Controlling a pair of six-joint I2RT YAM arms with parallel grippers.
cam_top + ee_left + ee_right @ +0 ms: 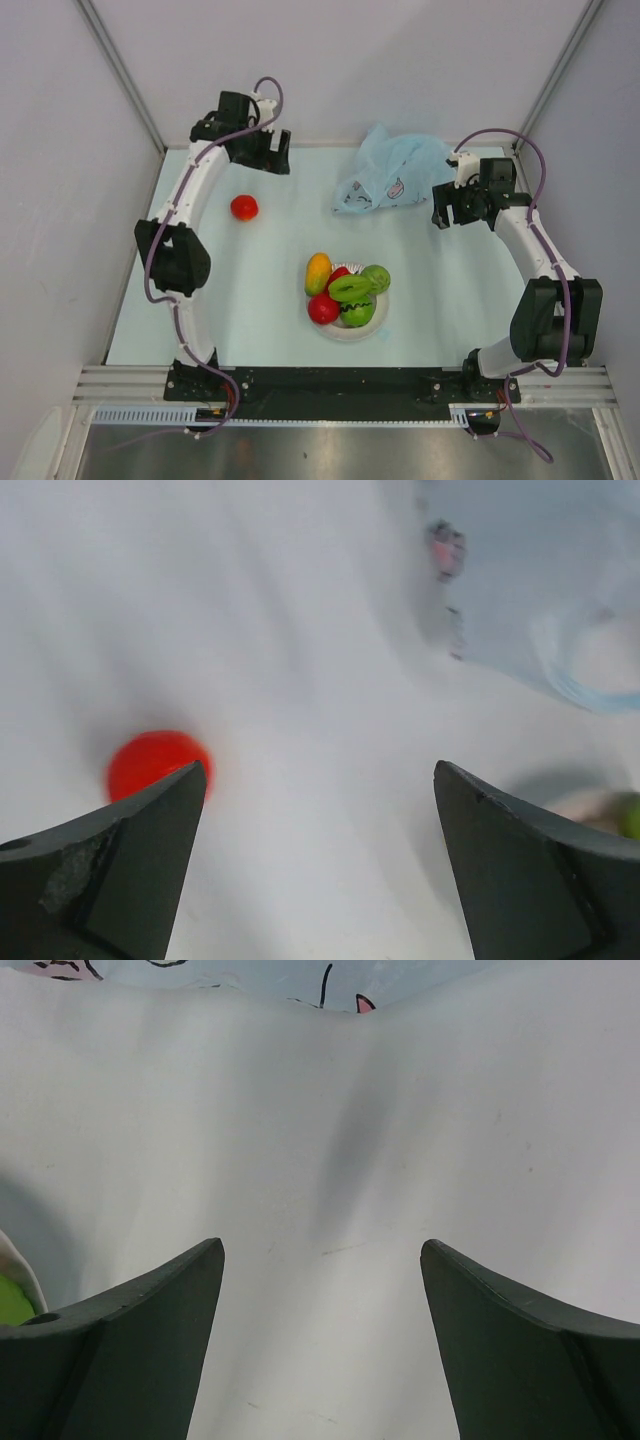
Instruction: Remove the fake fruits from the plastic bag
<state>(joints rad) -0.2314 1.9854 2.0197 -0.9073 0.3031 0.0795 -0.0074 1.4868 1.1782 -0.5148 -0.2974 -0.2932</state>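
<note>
The light-blue plastic bag (392, 170) lies crumpled at the back of the table; its edge shows in the left wrist view (540, 590) and the right wrist view (250, 975). A red fruit (244, 207) lies alone on the table at the left, also in the left wrist view (150, 762). Several fruits, yellow-orange (318, 272), red (323, 308) and green (352, 288), are piled on a white plate (345, 332). My left gripper (278, 155) is open and empty, above and behind the red fruit. My right gripper (447, 212) is open and empty, right of the bag.
White walls close in the table at the back and both sides. A black rail (340, 380) with both arm bases runs along the near edge.
</note>
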